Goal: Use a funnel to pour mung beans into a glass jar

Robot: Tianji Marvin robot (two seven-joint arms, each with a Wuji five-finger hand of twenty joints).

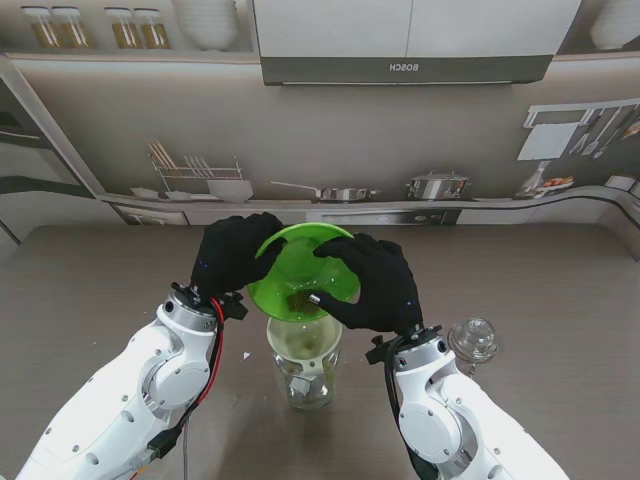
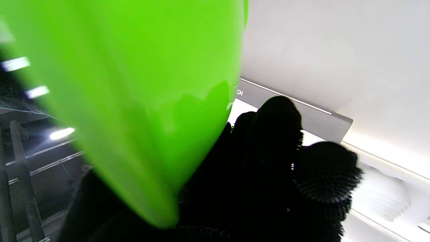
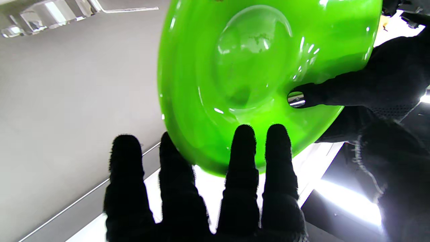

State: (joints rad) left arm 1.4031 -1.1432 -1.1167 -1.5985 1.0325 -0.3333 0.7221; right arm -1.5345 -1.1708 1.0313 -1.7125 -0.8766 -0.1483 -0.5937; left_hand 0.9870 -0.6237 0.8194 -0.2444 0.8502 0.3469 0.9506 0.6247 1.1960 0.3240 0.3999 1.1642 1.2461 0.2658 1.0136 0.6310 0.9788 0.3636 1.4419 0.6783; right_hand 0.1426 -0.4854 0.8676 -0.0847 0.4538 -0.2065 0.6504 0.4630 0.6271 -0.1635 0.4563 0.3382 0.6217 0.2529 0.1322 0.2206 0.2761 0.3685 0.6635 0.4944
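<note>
Black gloves cover much of the green bowl (image 1: 300,270), and the beans inside show only as a dark smudge near its bottom. The left hand (image 1: 232,255) grips the bowl's left rim; the right hand (image 1: 375,283) is part open at the right side, thumb and fingers (image 3: 242,154) in front of the bowl's mouth. The bowl is tipped steeply, mouth facing me, lower lip over the funnel (image 1: 302,338) seated in the glass jar (image 1: 306,378) near the counter's (image 1: 560,290) front edge. A glass lid (image 1: 473,340) lies just right of the jar
</note>
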